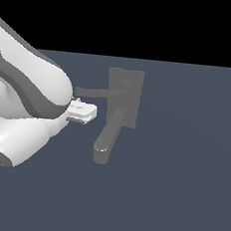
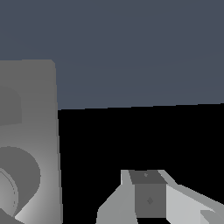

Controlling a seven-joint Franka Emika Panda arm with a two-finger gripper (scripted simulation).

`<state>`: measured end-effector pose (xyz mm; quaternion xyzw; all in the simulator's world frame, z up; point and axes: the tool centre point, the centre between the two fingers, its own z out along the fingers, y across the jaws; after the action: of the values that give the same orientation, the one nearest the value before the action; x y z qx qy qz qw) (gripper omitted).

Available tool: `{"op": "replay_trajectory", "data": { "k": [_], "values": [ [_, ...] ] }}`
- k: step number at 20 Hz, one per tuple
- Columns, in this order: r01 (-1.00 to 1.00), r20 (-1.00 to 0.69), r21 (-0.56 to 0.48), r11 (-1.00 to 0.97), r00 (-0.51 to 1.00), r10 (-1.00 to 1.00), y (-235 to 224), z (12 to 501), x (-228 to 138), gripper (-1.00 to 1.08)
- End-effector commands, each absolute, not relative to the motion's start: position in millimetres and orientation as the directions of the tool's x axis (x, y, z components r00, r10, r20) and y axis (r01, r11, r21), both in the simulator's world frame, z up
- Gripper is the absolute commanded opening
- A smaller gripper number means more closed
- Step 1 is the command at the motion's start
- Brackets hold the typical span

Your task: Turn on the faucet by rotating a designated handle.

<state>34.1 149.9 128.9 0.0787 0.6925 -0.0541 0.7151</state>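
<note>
**A:** Starting at the exterior view's left, what do you see?

**B:** The white arm (image 1: pixel 23 103) fills that side. Its gripper (image 1: pixel 83 111) pokes out as a pale block, just below the free end of the handle (image 1: pixel 92 92). Whether it touches the handle I can't say; they look very near, perhaps apart.

**A:** Are the fingers open or closed?

**B:** I can't tell. In the exterior view they merge into one white shape. The wrist view shows only one finger (image 2: pixel 148 197), with nothing between it and anything else.

**A:** And further right?

**B:** The handle runs level from its tip to the round hub (image 1: pixel 124 90), which sits on the flat back plate (image 1: pixel 131 99) of the faucet (image 1: pixel 118 113). The thick spout (image 1: pixel 108 137) drops from the hub and slants straight toward the exterior view's left, ending below the gripper's level.

**A:** So how far along is the task?

**B:** Early, I'd judge. The gripper is at the lever's tip, but nothing shows a grasp or a push under way. The turning itself seems left to do.

**A:** What does each view give that the other lacks?

**B:** The exterior view alone shows handle, spout and gripper together. The wrist view shows the plate (image 2: pixel 43 131) and hub (image 2: pixel 17 183) close up, yet no handle at all.
</note>
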Motion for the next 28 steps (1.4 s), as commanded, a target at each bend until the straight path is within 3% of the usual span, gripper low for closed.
{"op": "replay_trajectory", "data": {
  "k": [1,7,18,28],
  "values": [
    [0.206,-0.999,0.026,0.978,0.035,0.019,136.5,130.5,37.7,-1.0],
    [0.239,-1.0,0.019,0.971,0.011,0.017,115.1,125.4,39.4,-1.0],
    [0.217,-1.0,0.011,0.976,0.002,0.01,118.3,119.0,37.6,-1.0],
    [0.217,-1.0,0.011,0.976,0.002,0.011,122.8,161.3,38.4,-1.0]
  ]
}}
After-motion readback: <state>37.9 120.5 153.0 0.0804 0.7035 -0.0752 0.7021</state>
